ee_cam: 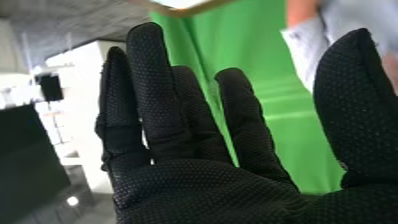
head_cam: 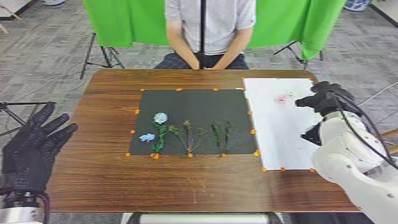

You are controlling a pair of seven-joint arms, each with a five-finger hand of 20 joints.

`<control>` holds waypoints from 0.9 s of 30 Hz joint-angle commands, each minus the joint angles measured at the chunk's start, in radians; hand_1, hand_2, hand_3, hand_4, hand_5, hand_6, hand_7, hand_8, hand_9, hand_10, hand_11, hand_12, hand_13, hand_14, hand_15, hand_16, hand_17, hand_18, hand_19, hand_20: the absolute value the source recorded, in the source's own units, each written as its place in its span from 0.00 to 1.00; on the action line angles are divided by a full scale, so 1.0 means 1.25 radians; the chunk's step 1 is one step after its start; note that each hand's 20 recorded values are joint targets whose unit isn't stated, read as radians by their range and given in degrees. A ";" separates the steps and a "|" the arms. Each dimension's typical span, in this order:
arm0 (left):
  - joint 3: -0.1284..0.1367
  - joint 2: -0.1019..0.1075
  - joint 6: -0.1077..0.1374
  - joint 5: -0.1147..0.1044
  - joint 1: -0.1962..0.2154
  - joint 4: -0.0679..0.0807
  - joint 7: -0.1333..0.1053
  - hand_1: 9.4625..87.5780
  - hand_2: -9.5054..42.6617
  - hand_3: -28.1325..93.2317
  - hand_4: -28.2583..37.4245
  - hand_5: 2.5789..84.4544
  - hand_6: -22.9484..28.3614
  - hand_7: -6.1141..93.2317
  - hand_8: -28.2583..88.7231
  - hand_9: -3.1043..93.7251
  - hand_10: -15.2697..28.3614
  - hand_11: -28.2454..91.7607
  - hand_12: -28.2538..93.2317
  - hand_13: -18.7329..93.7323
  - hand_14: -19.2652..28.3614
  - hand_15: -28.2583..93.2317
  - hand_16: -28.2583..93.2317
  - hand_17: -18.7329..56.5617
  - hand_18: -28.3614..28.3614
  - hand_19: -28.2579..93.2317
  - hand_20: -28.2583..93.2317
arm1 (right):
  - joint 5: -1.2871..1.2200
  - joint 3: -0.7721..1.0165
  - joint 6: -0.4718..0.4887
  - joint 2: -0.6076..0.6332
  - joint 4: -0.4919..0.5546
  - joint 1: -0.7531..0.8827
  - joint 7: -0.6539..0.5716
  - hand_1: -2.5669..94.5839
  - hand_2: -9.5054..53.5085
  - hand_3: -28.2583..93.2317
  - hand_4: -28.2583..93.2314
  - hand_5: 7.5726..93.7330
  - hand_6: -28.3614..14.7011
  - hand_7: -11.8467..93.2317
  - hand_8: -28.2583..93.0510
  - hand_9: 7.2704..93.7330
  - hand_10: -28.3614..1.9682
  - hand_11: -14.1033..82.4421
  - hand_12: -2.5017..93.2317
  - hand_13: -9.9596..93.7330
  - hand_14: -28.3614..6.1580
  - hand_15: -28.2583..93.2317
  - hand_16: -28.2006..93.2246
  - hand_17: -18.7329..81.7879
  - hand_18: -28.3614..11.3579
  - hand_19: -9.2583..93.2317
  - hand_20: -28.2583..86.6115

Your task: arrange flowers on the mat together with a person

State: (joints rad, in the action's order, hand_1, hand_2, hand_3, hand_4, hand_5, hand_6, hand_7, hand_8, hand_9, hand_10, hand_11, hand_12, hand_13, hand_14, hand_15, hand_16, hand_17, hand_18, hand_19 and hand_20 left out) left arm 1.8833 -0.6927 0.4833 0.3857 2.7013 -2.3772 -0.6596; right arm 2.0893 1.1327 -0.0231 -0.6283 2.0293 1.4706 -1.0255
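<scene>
The right hand [head_cam: 329,97] is above the right side of the white sheet [head_cam: 275,125], and its arm hides part of that sheet's right side; a dark shape [head_cam: 313,135] beside the forearm is too unclear to name. In the right wrist view the fingers [ee_cam: 155,100] are released, straight and spread, holding nothing. The left hand [head_cam: 31,145] is at the left of the tabletop [head_cam: 178,185], fingers extended and released, apart from the flowers. The stems lie on the dark mat [head_cam: 182,100]: a pale-blue bloom [head_cam: 161,118] on a leafy green stem, a smaller blue flower [head_cam: 147,137] just beside it, a branching green sprig [head_cam: 188,135] near the middle, and slim green stems [head_cam: 221,132] to the right, too fine to count surely. A faint pink flower [head_cam: 284,98] lies on the white sheet, its stem hard to make out. Orange markers [head_cam: 155,156] dot the edges of the mat and sheet on the brown wooden surface. Beyond the table, green cloth [head_cam: 124,30] hangs above a grey floor [head_cam: 44,60], with a black stand [head_cam: 98,55] at the left; a white object [head_cam: 204,218] is cut off by the bottom edge
</scene>
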 commanded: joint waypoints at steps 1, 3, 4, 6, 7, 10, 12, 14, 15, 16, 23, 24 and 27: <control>-0.007 0.006 0.011 -0.011 0.022 -0.004 -0.026 0.15 0.32 0.85 0.06 0.36 0.54 0.16 0.17 0.34 0.70 0.40 0.33 0.34 0.86 0.60 0.19 0.13 0.81 0.54 0.36 | -0.011 -0.042 0.076 0.012 -0.060 -0.058 -0.038 0.37 0.03 0.82 0.04 0.42 0.59 0.21 0.15 0.43 0.23 0.25 0.19 0.59 0.26 0.65 0.32 0.40 0.04 0.75 0.35; -0.008 0.000 0.009 -0.007 0.019 -0.004 -0.023 0.15 0.32 0.85 0.06 0.35 0.54 0.16 0.17 0.34 0.70 0.40 0.33 0.34 0.86 0.60 0.19 0.13 0.81 0.54 0.36 | -0.006 -0.066 0.080 0.014 -0.078 -0.076 -0.046 0.37 0.03 0.82 0.04 0.42 0.59 0.21 0.15 0.43 0.23 0.24 0.19 0.60 0.26 0.65 0.32 0.40 0.04 0.76 0.35; -0.009 -0.002 0.006 -0.003 0.016 -0.003 -0.016 0.15 0.32 0.85 0.06 0.35 0.54 0.16 0.17 0.34 0.70 0.40 0.33 0.34 0.86 0.60 0.19 0.13 0.81 0.54 0.36 | -0.003 -0.074 0.087 0.015 -0.085 -0.081 -0.056 0.38 0.03 0.82 0.04 0.42 0.59 0.21 0.15 0.44 0.22 0.25 0.19 0.60 0.26 0.65 0.32 0.40 0.05 0.76 0.35; -0.008 0.001 0.008 -0.006 0.018 -0.003 -0.019 0.15 0.32 0.85 0.06 0.36 0.54 0.16 0.17 0.34 0.70 0.40 0.33 0.34 0.86 0.60 0.19 0.13 0.81 0.54 0.36 | 0.005 -0.088 0.097 0.016 -0.098 -0.091 -0.066 0.38 0.02 0.83 0.04 0.43 0.59 0.21 0.15 0.44 0.22 0.25 0.19 0.61 0.26 0.66 0.32 0.41 0.06 0.76 0.34; -0.010 0.001 0.008 -0.006 0.017 -0.002 -0.022 0.15 0.32 0.85 0.06 0.35 0.54 0.16 0.17 0.34 0.70 0.40 0.33 0.34 0.86 0.60 0.19 0.13 0.81 0.54 0.36 | 0.001 -0.094 0.105 0.017 -0.105 -0.098 -0.070 0.39 0.02 0.83 0.04 0.43 0.59 0.22 0.15 0.45 0.22 0.25 0.19 0.61 0.25 0.66 0.31 0.41 0.07 0.77 0.34; -0.008 -0.005 0.006 -0.001 0.017 -0.003 -0.020 0.15 0.32 0.85 0.06 0.35 0.54 0.16 0.17 0.34 0.70 0.39 0.33 0.34 0.86 0.60 0.19 0.13 0.81 0.54 0.36 | -0.025 -0.092 0.137 0.011 -0.119 -0.102 -0.082 0.39 0.01 0.83 0.03 0.43 0.59 0.22 0.15 0.45 0.22 0.25 0.19 0.61 0.25 0.66 0.31 0.41 0.07 0.77 0.34; -0.010 -0.004 0.005 -0.001 0.016 -0.002 -0.020 0.15 0.32 0.85 0.06 0.35 0.54 0.16 0.17 0.34 0.70 0.40 0.33 0.34 0.86 0.60 0.19 0.13 0.81 0.54 0.36 | -0.032 -0.100 0.158 0.012 -0.130 -0.107 -0.094 0.40 0.01 0.83 0.03 0.44 0.59 0.22 0.15 0.45 0.21 0.25 0.19 0.61 0.24 0.66 0.31 0.41 0.07 0.77 0.34; -0.009 -0.001 0.007 -0.004 0.020 -0.003 -0.026 0.15 0.32 0.85 0.06 0.35 0.54 0.16 0.17 0.34 0.70 0.40 0.33 0.34 0.86 0.60 0.19 0.13 0.81 0.54 0.36 | -0.037 -0.106 0.163 0.010 -0.142 -0.110 -0.100 0.41 0.00 0.83 0.03 0.44 0.59 0.22 0.15 0.46 0.20 0.25 0.19 0.62 0.22 0.66 0.31 0.41 0.07 0.78 0.33; -0.009 -0.005 0.005 0.000 0.018 -0.003 -0.021 0.15 0.32 0.85 0.06 0.35 0.54 0.16 0.17 0.34 0.70 0.40 0.33 0.34 0.86 0.60 0.19 0.13 0.81 0.54 0.36 | -0.043 -0.108 0.161 0.009 -0.148 -0.111 -0.103 0.41 0.00 0.84 0.03 0.44 0.58 0.22 0.15 0.47 0.19 0.26 0.19 0.63 0.21 0.66 0.31 0.42 0.07 0.78 0.33; -0.010 -0.007 0.004 0.000 0.018 -0.002 -0.022 0.15 0.32 0.85 0.06 0.35 0.54 0.16 0.17 0.34 0.70 0.40 0.33 0.34 0.86 0.60 0.19 0.13 0.81 0.54 0.36 | -0.049 -0.110 0.161 0.009 -0.153 -0.113 -0.102 0.42 0.00 0.84 0.03 0.45 0.58 0.22 0.15 0.47 0.18 0.26 0.19 0.63 0.21 0.66 0.31 0.42 0.07 0.78 0.33; -0.014 -0.010 0.002 0.002 0.011 0.000 -0.020 0.15 0.32 0.85 0.06 0.36 0.54 0.16 0.17 0.34 0.70 0.40 0.33 0.34 0.86 0.60 0.19 0.13 0.81 0.54 0.36 | -0.072 -0.138 0.151 0.007 -0.196 -0.136 -0.087 0.47 0.01 0.83 0.03 0.48 0.59 0.23 0.15 0.51 0.14 0.27 0.18 0.66 0.12 0.67 0.30 0.43 0.04 0.80 0.31; -0.013 -0.011 0.001 0.003 0.014 -0.001 -0.020 0.15 0.32 0.85 0.06 0.36 0.54 0.16 0.17 0.34 0.70 0.40 0.33 0.34 0.86 0.60 0.19 0.13 0.81 0.54 0.36 | -0.074 -0.143 0.152 0.007 -0.201 -0.138 -0.083 0.47 0.01 0.83 0.03 0.49 0.59 0.23 0.15 0.53 0.15 0.27 0.18 0.66 0.10 0.67 0.30 0.44 0.03 0.80 0.31; -0.013 -0.008 0.001 0.002 0.011 0.000 -0.018 0.15 0.32 0.85 0.06 0.35 0.54 0.16 0.17 0.34 0.69 0.39 0.33 0.34 0.86 0.60 0.19 0.13 0.81 0.54 0.36 | -0.097 -0.153 0.151 0.004 -0.219 -0.150 -0.078 0.49 0.01 0.83 0.03 0.53 0.60 0.24 0.14 0.58 0.18 0.28 0.18 0.67 0.07 0.67 0.29 0.45 0.02 0.81 0.29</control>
State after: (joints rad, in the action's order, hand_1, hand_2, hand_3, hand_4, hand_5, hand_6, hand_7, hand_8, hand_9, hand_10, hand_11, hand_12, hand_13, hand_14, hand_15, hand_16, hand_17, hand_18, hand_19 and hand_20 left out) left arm 1.8748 -0.6911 0.4860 0.3832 2.7077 -2.3777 -0.6842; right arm 1.9956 0.9656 0.1787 -0.6218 1.7983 1.3111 -1.1357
